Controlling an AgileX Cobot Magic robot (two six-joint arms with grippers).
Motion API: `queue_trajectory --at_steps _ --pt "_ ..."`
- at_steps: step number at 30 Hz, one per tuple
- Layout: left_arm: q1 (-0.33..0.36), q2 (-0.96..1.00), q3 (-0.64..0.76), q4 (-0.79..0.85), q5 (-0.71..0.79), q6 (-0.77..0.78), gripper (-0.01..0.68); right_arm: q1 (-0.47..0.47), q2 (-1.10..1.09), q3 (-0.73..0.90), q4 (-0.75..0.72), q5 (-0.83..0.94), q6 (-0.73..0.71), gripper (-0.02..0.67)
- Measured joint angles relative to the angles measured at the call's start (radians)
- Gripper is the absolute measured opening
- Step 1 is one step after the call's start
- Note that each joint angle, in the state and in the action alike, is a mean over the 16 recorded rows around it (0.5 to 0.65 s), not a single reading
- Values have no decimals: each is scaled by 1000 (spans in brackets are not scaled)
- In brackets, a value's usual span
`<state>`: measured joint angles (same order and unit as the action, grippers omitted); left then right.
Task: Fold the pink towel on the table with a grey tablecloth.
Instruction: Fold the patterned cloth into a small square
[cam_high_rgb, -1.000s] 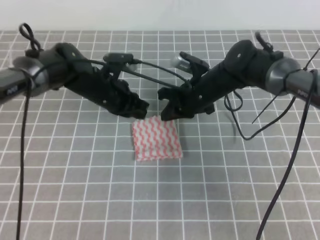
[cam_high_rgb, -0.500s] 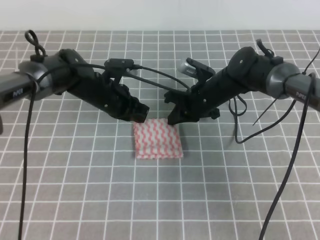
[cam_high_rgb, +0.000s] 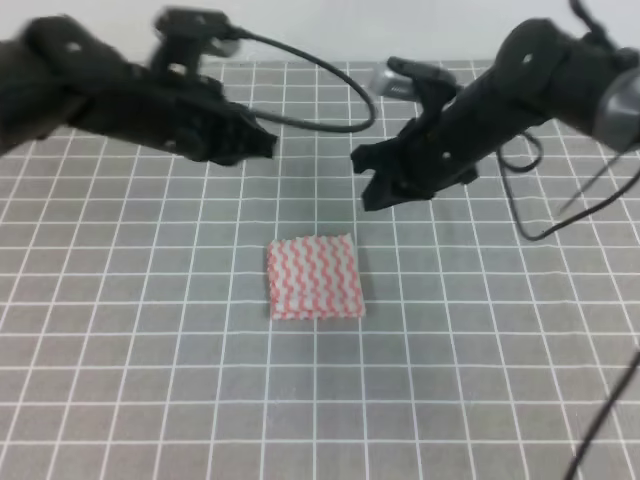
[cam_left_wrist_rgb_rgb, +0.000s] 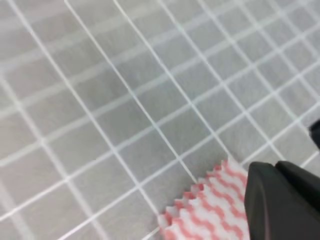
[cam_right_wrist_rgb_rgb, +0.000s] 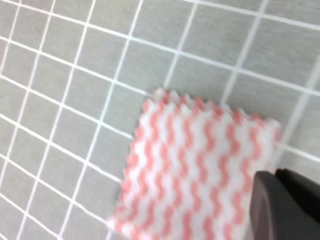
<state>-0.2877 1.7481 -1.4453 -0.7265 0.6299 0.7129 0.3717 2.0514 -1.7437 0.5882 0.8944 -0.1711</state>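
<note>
exterior high view: pink towel (cam_high_rgb: 314, 278) lying flat near the middle of the counter (cam_high_rgb: 120, 380), folded into a small, nearly square pad with a red-and-white wavy print. slightly taller than wide, so long axis running away from the camera, edges close to parallel with the white grid lines of the grey cloth, wavy stripes running the same way.

left hand (cam_high_rgb: 262, 146) raised above the counter behind and to the left of the towel, well apart from it, pointing right toward the middle; fingers too dark and blurred to say whether spread or pressed together. right hand (cam_high_rgb: 372, 182) raised behind and to the right of the towel, pointing down and left, apart from the fabric; two dark tips seen with a gap between, holding nothing.

left wrist view: one zigzag-edged corner of the towel at the bottom edge, beside a black fingertip (cam_left_wrist_rgb_rgb: 280, 200).

right wrist view: towel filling the lower middle, lying diagonal, with a black fingertip (cam_right_wrist_rgb_rgb: 285, 205) at the lower right.
</note>
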Motion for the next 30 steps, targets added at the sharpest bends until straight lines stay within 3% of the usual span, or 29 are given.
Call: queue_trajectory --at_steps 15,30 --pt "0 -769 615 -15 -328 -8 -3 3 -504 484 -53 -179 7 -15" --pt "0 -1429 1062 22 -384 -14 -3 4 -1104 993 -53 -314 7 -15"
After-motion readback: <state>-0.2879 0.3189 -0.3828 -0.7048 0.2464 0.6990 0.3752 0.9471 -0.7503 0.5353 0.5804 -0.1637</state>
